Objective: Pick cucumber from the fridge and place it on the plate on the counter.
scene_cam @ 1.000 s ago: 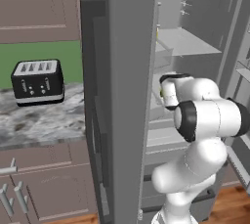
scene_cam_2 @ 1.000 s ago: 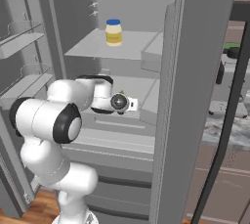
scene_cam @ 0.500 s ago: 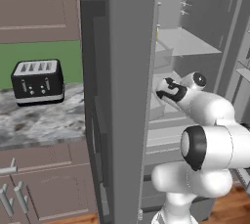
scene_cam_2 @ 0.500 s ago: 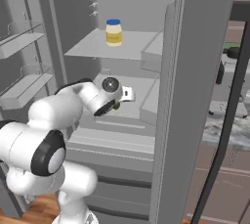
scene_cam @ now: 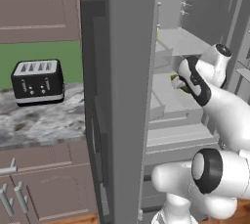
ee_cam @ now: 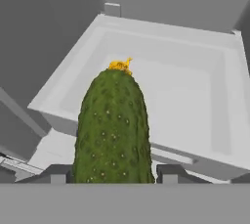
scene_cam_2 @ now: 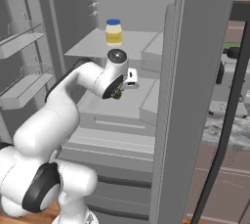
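Observation:
The dark green bumpy cucumber [ee_cam: 113, 130] stands lengthwise between my fingertips [ee_cam: 57, 173], its yellow tip pointing away. My gripper [ee_cam: 111, 171] is shut on it, held a little above a light grey shelf tray [ee_cam: 195, 100] inside the open fridge [scene_cam: 127, 96]. From the right base the cucumber [scene_cam_2: 117, 94] shows as a dark bit under the hand, in front of the middle shelf. In the left base view a sliver of the cucumber [scene_cam: 176, 79] peeks out beside the wrist. The plate is out of view. The marbled counter [scene_cam: 39, 125] lies left of the fridge.
A black toaster [scene_cam: 38, 82] stands on the counter. A yellow jar with a blue lid [scene_cam_2: 114, 31] sits on the upper fridge shelf behind the hand. The fridge's grey side wall [scene_cam_2: 195, 71] stands close on the right, door shelves [scene_cam_2: 24, 86] on the left.
The arm has stretched up and forward, and the hand has turned over the middle shelf with the cucumber in its grip. The jaws drew in slightly.

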Controlling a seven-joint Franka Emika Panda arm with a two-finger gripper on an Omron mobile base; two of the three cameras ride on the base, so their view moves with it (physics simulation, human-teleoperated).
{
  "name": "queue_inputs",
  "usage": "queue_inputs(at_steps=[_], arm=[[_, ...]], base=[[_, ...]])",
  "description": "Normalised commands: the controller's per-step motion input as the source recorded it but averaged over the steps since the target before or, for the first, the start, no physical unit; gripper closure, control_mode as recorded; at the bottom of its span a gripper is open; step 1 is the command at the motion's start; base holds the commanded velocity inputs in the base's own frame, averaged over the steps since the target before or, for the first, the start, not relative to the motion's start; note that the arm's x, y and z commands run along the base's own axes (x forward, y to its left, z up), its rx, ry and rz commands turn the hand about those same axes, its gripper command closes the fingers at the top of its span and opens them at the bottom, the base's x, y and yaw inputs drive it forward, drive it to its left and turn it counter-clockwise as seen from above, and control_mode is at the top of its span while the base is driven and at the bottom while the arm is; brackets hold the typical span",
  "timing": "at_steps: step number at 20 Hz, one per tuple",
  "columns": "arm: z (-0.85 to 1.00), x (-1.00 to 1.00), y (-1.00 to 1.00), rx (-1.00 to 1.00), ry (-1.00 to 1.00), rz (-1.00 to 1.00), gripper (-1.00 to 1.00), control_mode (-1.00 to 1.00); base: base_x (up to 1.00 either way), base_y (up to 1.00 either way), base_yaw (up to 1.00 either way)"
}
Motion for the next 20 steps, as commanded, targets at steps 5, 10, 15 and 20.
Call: queue_inputs(at_steps=[5, 10, 15, 20], arm=[[0.02, -0.87, 0.27, -0.14, 0.0, 0.0, 1.0, -1.0], [0.04, -0.61, 0.08, -0.11, 0.0, 0.0, 1.0, -1.0], [-0.04, -0.47, 0.0, -0.03, 0.0, 0.0, 1.0, -1.0], [-0.11, -0.16, 0.0, 0.0, 0.0, 0.04, 1.0, -1.0]], base=[[0.0, 0.0, 0.0], [0.0, 0.0, 0.0], [0.0, 0.0, 0.0], [0.0, 0.0, 0.0]])
